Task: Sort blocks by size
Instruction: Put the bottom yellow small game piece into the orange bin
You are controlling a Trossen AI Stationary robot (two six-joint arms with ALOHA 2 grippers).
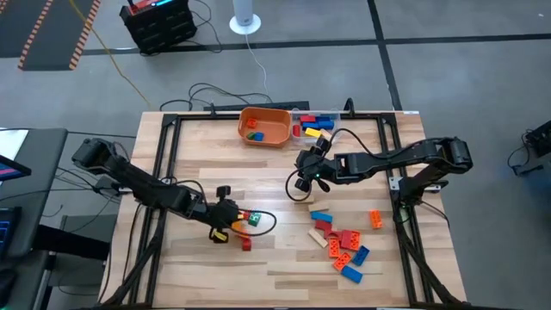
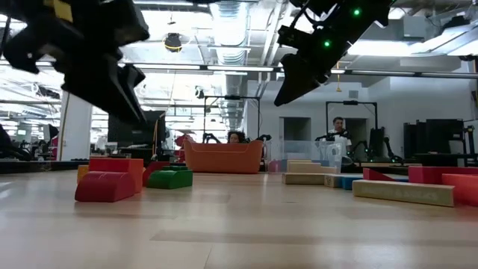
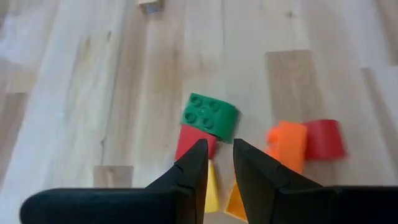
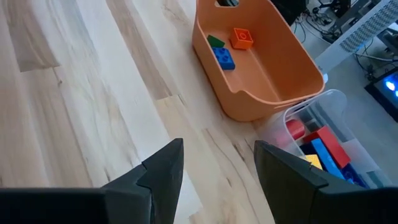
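Note:
A small cluster of blocks lies left of the table's middle: a green brick, a red brick, an orange brick, a red rounded one and yellow ones. My left gripper hovers just above and to the left of this cluster, its fingers a narrow gap apart and empty. My right gripper is about half open and empty, raised above the table near the orange bowl. A larger scatter of red, blue, orange and tan blocks lies at the near right.
The orange bowl holds a blue, a green and an orange small block. Beside it the clear container holds longer red, blue and yellow blocks. A tan block lies near the middle. Black frame rails run along the table's sides.

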